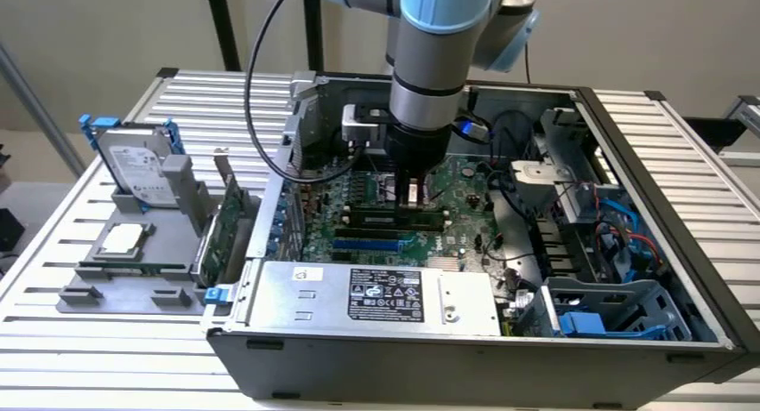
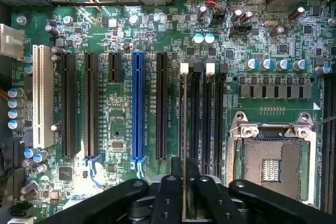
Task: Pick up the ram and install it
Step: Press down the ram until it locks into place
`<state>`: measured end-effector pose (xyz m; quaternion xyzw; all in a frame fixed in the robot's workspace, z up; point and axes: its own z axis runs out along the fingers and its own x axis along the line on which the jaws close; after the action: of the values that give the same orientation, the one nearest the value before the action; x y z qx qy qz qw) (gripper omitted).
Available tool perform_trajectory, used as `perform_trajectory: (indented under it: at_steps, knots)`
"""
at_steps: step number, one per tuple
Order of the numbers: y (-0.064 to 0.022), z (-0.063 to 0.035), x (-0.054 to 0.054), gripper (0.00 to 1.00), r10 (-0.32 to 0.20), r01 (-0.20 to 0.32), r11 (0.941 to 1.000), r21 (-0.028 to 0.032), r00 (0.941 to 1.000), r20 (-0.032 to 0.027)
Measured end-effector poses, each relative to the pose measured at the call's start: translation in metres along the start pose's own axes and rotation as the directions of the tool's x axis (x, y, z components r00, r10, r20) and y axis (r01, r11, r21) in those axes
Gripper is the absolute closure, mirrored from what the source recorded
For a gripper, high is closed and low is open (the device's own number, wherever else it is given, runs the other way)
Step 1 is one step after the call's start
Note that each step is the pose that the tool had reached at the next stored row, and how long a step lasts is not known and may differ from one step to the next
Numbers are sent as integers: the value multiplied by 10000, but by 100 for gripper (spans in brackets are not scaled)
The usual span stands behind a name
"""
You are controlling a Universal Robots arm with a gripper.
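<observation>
My gripper (image 1: 410, 190) hangs low inside the open computer case (image 1: 665, 189), just above the motherboard (image 1: 457, 184). In the wrist view the gripper (image 2: 184, 184) is around the ram (image 2: 184, 129), a thin stick seen edge-on between the two dark fingers (image 2: 169, 195). The ram stands upright and runs along the leftmost of the black memory slots (image 2: 197, 114), in line with that slot's white latch (image 2: 184, 68). Whether its lower edge touches the slot I cannot tell.
An open processor socket (image 2: 273, 166) lies beside the memory slots, and a blue slot (image 2: 138, 108) and black expansion slots on the other side. The power supply (image 1: 368, 295) fills the case front. Outside, a grey fixture (image 1: 131, 269) holds a hard drive (image 1: 137, 166), a silver chip (image 1: 123, 239) and a green card (image 1: 226, 229).
</observation>
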<state>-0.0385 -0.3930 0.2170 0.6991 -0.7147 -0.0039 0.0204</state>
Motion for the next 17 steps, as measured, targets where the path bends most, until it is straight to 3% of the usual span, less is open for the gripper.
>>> perform_trajectory:
  at_steps: [2, 8, 9, 17]
  knots:
    - [1, -40, 1, 0, -1, 1, 10000, 1, 10000, 1]
    - [42, -278, 7, 0, -1, 1, 10000, 0, 10000, 1]
    - [47, -294, 8, 100, 0, 0, 10000, 0, 10000, 1]
    - [47, -301, 8, 100, -1, 1, 10000, 0, 10000, 1]
